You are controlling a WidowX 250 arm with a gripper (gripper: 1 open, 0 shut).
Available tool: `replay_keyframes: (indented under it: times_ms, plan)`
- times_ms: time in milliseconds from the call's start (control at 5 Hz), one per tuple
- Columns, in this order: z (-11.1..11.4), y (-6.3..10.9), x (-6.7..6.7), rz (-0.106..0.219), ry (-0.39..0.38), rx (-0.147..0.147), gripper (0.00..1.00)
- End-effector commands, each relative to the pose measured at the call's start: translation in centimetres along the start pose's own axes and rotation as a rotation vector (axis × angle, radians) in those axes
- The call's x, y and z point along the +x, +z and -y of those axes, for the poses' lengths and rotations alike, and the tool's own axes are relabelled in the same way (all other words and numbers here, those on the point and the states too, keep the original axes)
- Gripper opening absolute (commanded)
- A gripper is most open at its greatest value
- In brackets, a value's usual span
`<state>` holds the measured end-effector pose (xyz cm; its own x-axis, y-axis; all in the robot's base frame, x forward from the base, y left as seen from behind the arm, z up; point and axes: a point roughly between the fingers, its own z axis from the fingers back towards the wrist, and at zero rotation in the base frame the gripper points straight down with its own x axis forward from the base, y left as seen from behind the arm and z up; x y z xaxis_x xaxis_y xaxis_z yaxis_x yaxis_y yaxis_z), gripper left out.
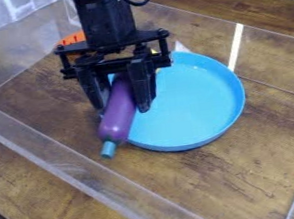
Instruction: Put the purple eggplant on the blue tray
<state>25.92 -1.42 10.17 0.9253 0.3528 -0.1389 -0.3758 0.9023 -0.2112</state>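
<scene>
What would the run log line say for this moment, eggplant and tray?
gripper: shut on purple eggplant | eggplant: tilted, stem end low at blue tray left rim | placement: not yet released

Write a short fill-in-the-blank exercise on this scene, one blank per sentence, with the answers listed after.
1. The gripper is shut on the purple ______.
2. The eggplant hangs over the left rim of the round ______ tray.
3. Its teal stem end points down toward the ______ table, outside the tray.
4. Behind the arm, partly hidden, sits an ______ toy.

Answers: eggplant; blue; wooden; orange
</scene>
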Motion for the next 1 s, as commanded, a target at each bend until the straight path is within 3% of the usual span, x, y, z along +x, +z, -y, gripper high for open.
replay_keyframes:
  times_ms: [0, 400, 800]
  plan:
    - [-0.4, 1.6, 1.9, 0.071, 0.021, 0.009, 0.0]
    - [0.5, 3.2, 1.7, 0.08, -0.075, 0.044, 0.0]
    - [1.1, 3.6, 2.8, 0.101, -0.065, 0.065, 0.0]
